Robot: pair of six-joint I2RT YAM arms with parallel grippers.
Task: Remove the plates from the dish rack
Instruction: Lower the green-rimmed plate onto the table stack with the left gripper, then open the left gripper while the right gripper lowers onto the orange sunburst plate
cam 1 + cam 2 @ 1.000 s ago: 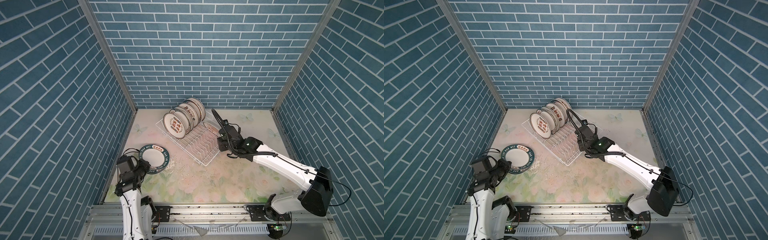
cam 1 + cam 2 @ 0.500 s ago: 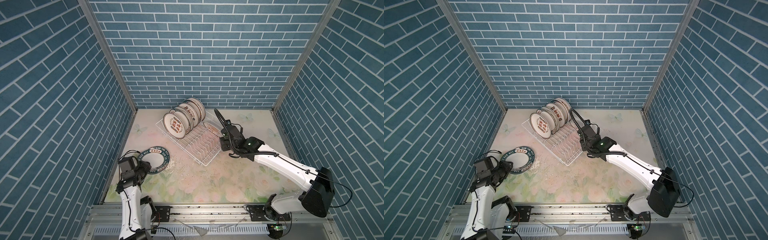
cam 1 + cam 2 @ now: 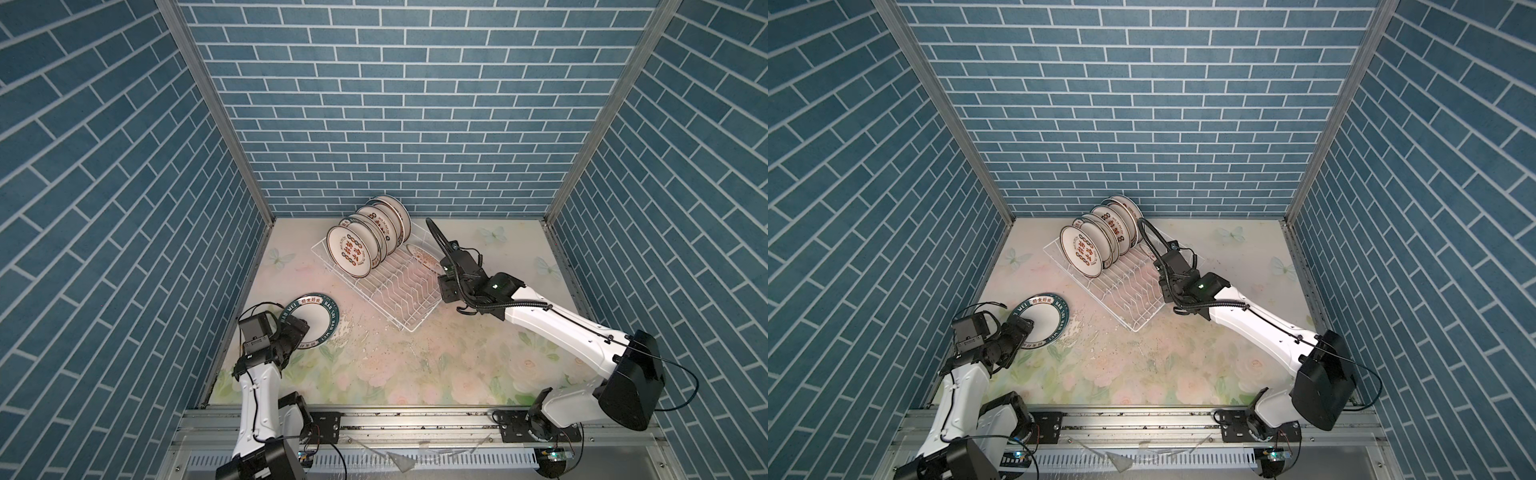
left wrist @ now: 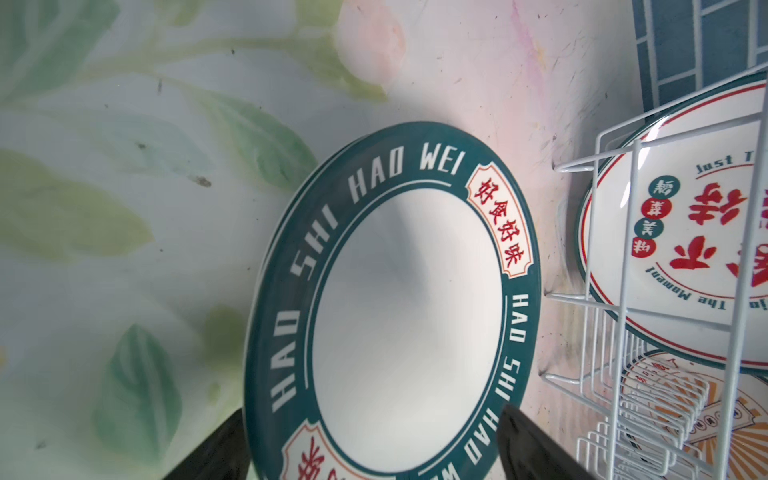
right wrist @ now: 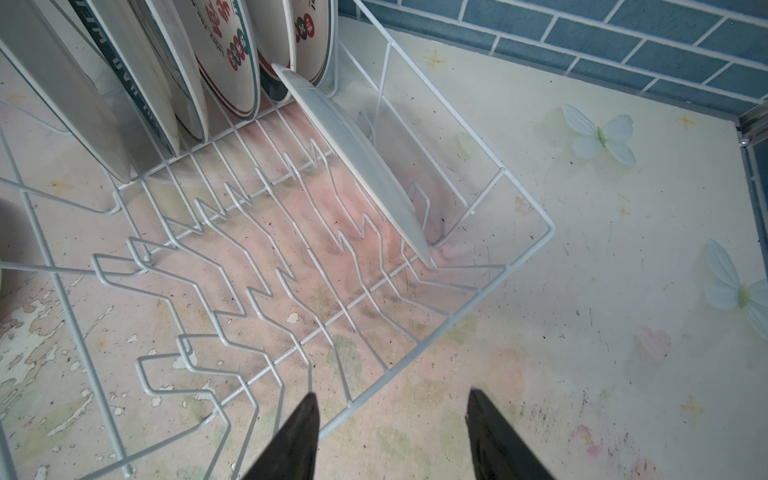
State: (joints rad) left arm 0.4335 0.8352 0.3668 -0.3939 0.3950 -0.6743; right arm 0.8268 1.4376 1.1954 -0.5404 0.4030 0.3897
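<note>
Plate (image 3: 318, 318) seemingly down; left claw (image 3: 301, 330) wide astride it; outstretched right claw (image 5: 390, 411) parted over dish rack (image 3: 390, 291).

we see a row of plates (image 3: 349, 252) upright on edge at the far end of the white wire dish rack (image 3: 399, 291); one tilted plate (image 5: 353, 153) leans low beside them; a green-rimmed plate (image 3: 318, 322) lies face up on the table (image 3: 415, 365), apart from the rack.

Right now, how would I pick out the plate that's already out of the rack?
Find the white wire dish rack in the middle of the flowered table. Left of it, nearer the front, one plate sits at the open left gripper. It alone is outside the rack, with a dark green rim lettered HAO SHI HAO WEI.
</note>
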